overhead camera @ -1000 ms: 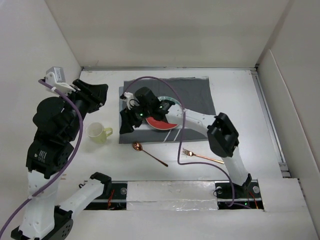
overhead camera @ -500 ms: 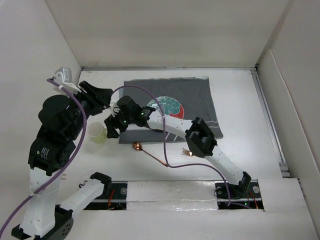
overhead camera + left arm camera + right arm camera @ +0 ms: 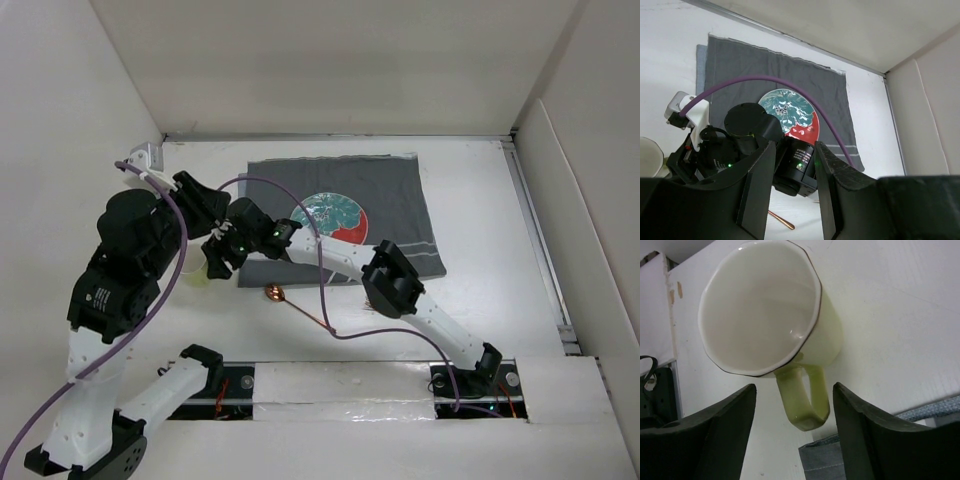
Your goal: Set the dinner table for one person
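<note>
White walled tabletop (image 3: 480, 300) filled the bay, with the placemat (image 3: 400, 190) lying far-centre on it. Your right fingers (image 3: 725, 430) were open, straddling the handle of the green mug (image 3: 765, 315) and gripping nothing. Your left fingers (image 3: 757, 190) were part open and empty. The mug stood upright on bare tabletop just off the placemat's left edge, with the spoon (image 3: 275, 292) near its right. Right arm stretched low across the placemat past the plate (image 3: 335, 215). Left arm was hunched above the mug.

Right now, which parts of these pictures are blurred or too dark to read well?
Right wrist view: mug sharp, right tool dark and soft-edged. Left wrist view: left tool almost black, plate clear. Top view: even light, soft shadows, no glare.
</note>
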Action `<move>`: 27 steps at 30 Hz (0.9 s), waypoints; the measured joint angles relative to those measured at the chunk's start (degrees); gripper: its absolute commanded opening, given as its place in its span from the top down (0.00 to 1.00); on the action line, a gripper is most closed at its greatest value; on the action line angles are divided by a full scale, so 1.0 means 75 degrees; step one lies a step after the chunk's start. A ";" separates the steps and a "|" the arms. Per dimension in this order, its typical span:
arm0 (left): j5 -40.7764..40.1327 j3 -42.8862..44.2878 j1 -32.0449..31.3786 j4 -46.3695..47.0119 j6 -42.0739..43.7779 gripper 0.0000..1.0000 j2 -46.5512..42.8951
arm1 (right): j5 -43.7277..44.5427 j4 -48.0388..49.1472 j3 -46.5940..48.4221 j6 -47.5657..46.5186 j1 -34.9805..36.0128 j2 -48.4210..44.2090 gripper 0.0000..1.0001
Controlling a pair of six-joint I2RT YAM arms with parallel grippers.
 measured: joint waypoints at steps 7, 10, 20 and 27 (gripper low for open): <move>-0.0189 -0.0032 0.0000 -0.0003 0.0032 0.66 -0.0152 | 0.0041 0.0425 -0.0367 0.0006 0.0073 0.0000 0.81; -0.0315 -0.0032 0.0000 -0.0020 0.0032 0.66 -0.0251 | 0.0254 0.0772 -0.0481 0.0277 0.0143 -0.0038 0.97; -0.0510 -0.0032 0.0000 0.0291 0.0023 0.66 -0.0262 | 0.0915 0.1300 -0.1457 0.1824 0.0047 -0.1058 1.00; -0.0443 -0.0032 0.0000 0.0982 -0.0070 0.64 0.0015 | 0.1533 0.1673 -0.3427 0.2203 -0.1288 -0.3893 1.00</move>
